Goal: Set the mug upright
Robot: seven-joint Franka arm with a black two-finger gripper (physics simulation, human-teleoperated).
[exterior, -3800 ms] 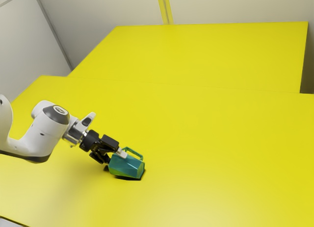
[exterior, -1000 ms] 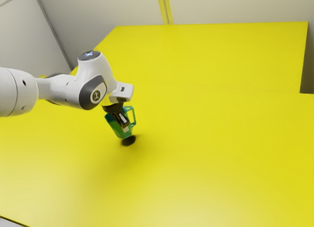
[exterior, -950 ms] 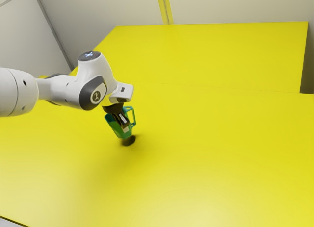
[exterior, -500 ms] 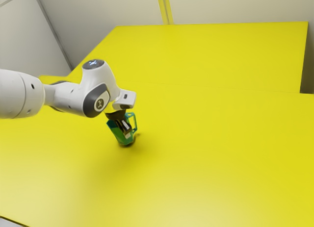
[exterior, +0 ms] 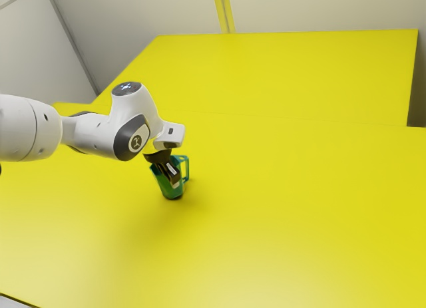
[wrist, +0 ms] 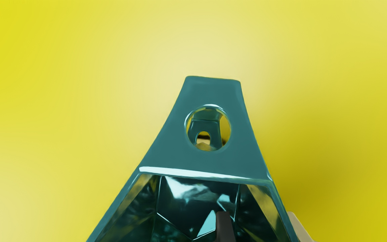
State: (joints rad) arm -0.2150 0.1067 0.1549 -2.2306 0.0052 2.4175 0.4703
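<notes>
The teal mug (exterior: 171, 191) stands nearly upright on the yellow table in the exterior view, its base down and its handle (exterior: 187, 168) toward that view's right. My gripper (exterior: 174, 177) reaches down at its rim. In the wrist view the mug (wrist: 170, 148) shows its open mouth and the handle's holed top. The gripper (wrist: 260, 222) straddles one wall there: a dark finger (wrist: 225, 227) is inside the mouth and a pale fingertip (wrist: 299, 228) is outside. A gap shows between the inner finger and that wall, so the gripper looks open. The fingers' contact lower down is hidden.
The yellow table (exterior: 286, 215) extends around the mug, with another yellow surface (exterior: 286, 75) behind it. Pale walls (exterior: 319, 8) stand beyond. The arm (exterior: 93, 132) comes in from the exterior view's left, above the table.
From lying on its side, the mug was lifted, turned base-down and lowered to the table. Since half a second ago it has tipped slightly more upright, while my arm has hardly moved; the grip has loosened.
</notes>
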